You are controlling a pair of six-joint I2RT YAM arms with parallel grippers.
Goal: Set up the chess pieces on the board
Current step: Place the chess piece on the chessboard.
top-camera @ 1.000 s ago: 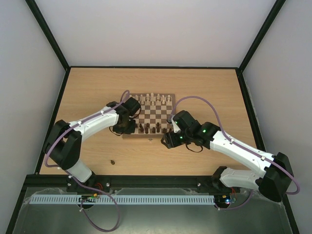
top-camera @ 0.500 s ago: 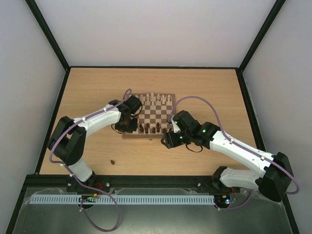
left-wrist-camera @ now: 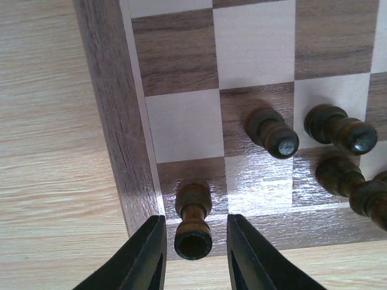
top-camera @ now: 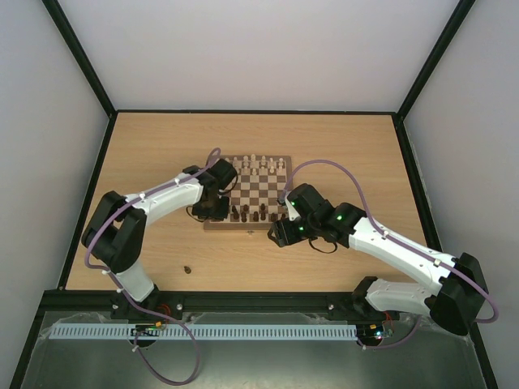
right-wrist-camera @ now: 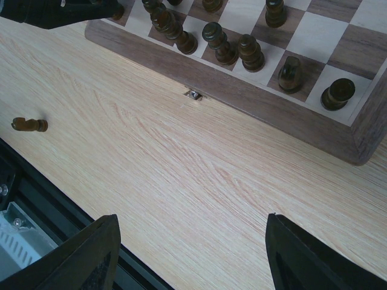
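A dark chess piece (left-wrist-camera: 193, 220) is standing on the board's (left-wrist-camera: 109, 121) near-left corner square, we are holding our left fingers (left-wrist-camera: 148, 257) slightly apart around it, and our right fingers (right-wrist-camera: 91, 254) are hovering wide apart above the desk (right-wrist-camera: 181, 157).

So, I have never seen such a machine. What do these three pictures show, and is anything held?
These are two robot arms, the left arm and the right arm, bolted at the near edge of a wooden table. The wide picture comes from a fixed camera above and behind them. The other two come from a small camera on each wrist. On the table lies a chessboard with dark pieces on the near side and pale pieces on the far side. A stray dark piece lies off the board. The left end effector stands open around a dark corner piece, not touching it. The right end effector is open and empty.
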